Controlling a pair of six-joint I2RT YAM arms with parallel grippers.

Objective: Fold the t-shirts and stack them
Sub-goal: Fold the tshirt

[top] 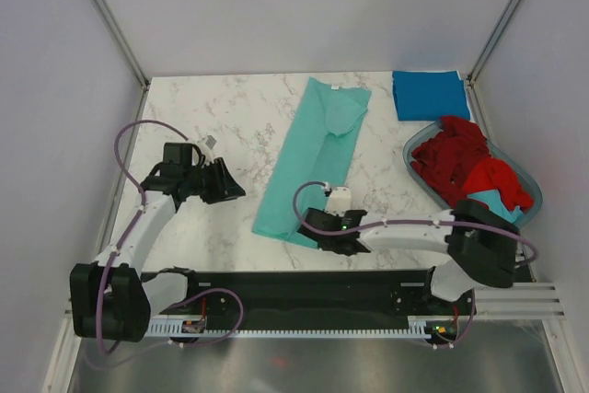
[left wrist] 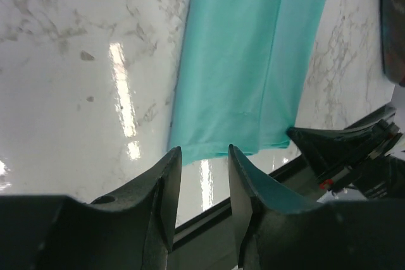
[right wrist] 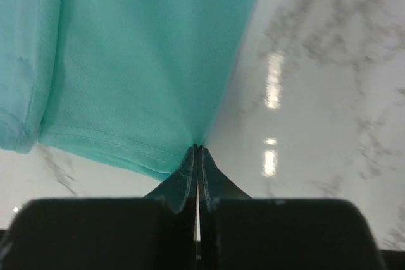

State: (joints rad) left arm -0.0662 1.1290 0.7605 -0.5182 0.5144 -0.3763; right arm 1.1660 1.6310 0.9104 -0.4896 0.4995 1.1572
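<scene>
Top view: the teal shirt (top: 317,158), a long strip, runs ahead of the right pincer (top: 320,233). Left wrist: left pincer (left wrist: 204,153) parted, empty — shirt just ahead. Right wrist: jaws pinch its near corner — likely tugging it right to straighten the shirt; next, let go, leaving the shirt flat.

Left arm (top: 147,227) & right arm (top: 405,229): white links, black joint housings, purple cables (top: 117,147) looping alongside. Black base rail (top: 304,287) w/ white slotted strip. Left gripper (left wrist: 204,150), right gripper (right wrist: 198,148): black, tapered wedge fingers (left wrist: 161,188).
</scene>
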